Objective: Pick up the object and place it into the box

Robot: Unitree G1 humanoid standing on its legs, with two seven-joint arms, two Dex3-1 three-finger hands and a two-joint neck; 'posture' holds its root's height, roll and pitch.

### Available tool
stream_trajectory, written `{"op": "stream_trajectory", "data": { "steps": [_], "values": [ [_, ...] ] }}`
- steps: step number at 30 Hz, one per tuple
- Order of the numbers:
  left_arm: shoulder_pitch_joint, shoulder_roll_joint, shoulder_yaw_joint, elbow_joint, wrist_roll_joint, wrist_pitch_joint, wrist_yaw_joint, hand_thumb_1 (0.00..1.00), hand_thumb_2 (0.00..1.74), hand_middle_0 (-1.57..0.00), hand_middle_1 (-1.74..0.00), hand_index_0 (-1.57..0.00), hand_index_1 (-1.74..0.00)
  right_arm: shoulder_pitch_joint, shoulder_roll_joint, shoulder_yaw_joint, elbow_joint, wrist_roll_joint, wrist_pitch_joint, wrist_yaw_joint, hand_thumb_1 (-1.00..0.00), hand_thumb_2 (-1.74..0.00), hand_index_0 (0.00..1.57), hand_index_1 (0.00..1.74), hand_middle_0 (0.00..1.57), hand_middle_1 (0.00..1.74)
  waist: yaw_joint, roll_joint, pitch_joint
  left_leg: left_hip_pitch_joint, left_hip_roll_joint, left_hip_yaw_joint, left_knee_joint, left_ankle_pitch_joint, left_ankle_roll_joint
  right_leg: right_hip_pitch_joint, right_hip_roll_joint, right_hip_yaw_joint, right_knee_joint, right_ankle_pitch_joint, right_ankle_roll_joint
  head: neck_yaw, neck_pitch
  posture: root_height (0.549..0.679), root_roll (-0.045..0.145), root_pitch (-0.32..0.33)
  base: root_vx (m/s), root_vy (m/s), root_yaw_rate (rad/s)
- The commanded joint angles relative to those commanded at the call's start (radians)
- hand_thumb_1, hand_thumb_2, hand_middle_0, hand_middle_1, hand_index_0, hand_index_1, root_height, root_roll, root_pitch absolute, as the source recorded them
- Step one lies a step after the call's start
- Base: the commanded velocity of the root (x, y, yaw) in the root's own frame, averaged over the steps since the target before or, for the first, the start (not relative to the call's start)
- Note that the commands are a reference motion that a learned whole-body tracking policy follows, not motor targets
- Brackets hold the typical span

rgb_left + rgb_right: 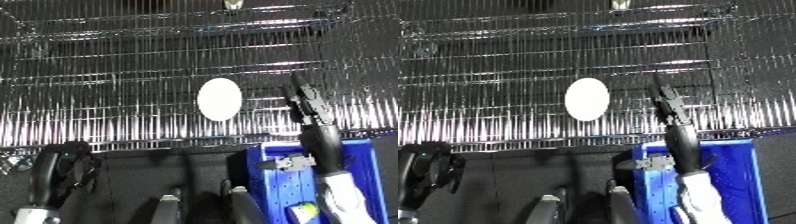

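Object-wise: white oval disc [219, 98] sits on the wire rack [107, 75], roughly mid-frame, on the lower shelf tier near its front edge, not touched by either hand. Cannot tell what the disc is beyond a flat-looking white oval; surface detail washed out. Largest item is that wire rack, filling the upper two thirds of both views, chrome grid shelves running left to right, front lip ending just above the dark area below. Next, blue bin [731, 175] at lower right, below the rack's front edge, open top facing the camera; a small pale item [304, 212] with some green lies in its near corner, identity unclear. Right forearm [342, 197] comes up from the bottom right edge across the bin, white and silver shell, black wrist section above it. Right hand [306, 102] reaches over the rack's front edge, fingers [667, 100] straight and extended, holding nothing, tips up on the shelf just right of the disc with a visible gap between them. Left hand [64, 167] is low at the left, below the rack, well apart from disc and bin; it reads as a dark bunched shape and I cannot tell from these views whether its fingers are curled or relaxed. Two dark upright parts with pale tips [169, 199] show at bottom centre, identity unclear.
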Motion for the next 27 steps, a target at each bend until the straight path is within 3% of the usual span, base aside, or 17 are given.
{"op": "stream_trajectory", "data": {
  "steps": [7,14,20,27],
  "values": [
    [-0.012,-0.004,-0.022,-0.003,0.000,0.007,0.002,1.00,1.74,-1.57,-1.74,-1.57,-1.74,-0.049,0.011,0.021,0.052,-0.005,0.003,0.004,0.00,0.00,0.00,0.00,0.00,0.00,0.012,0.004,0.011,-0.017,-0.005,-0.004,0.042,-0.009,0.0012,-0.020,-0.0051,-0.005,0.038,-0.007,-0.0029,0.041,-0.014,0.601,0.075,-0.081,0.049,0.003,0.089],
    [-0.023,0.003,-0.042,-0.025,-0.010,0.008,0.023,1.00,1.74,-1.57,-1.74,-1.57,-1.74,-0.118,0.007,0.038,0.070,-0.026,0.021,0.000,0.00,0.00,0.00,0.00,0.00,0.00,0.023,0.014,0.026,-0.065,-0.014,-0.004,0.100,-0.023,0.0036,-0.066,-0.0081,-0.012,0.083,-0.018,-0.0083,0.066,0.021,0.590,0.077,-0.079,0.027,0.032,0.086],
    [-0.045,0.009,-0.066,-0.023,-0.024,-0.017,0.044,1.00,1.74,-1.57,-1.74,-1.57,-1.74,-0.203,-0.005,0.060,0.095,-0.039,0.046,-0.012,0.00,0.00,0.00,0.00,0.00,0.00,0.029,0.024,0.027,-0.134,-0.015,0.000,0.127,-0.027,0.0061,-0.137,-0.0005,-0.014,0.113,-0.024,-0.0103,0.117,0.098,0.582,0.073,-0.043,-0.029,0.034,0.083],
    [-0.061,0.010,-0.068,-0.040,-0.026,-0.029,0.051,1.00,1.74,-1.57,-1.74,-1.57,-1.74,-0.270,-0.018,0.082,0.112,-0.053,0.075,-0.040,0.00,0.00,0.00,0.00,0.00,0.00,0.041,0.030,0.027,-0.188,-0.019,0.001,0.132,-0.028,0.0098,-0.193,0.0012,-0.020,0.119,-0.022,-0.0129,0.188,0.215,0.580,0.068,0.003,-0.035,0.021,0.062]
  ]
}}
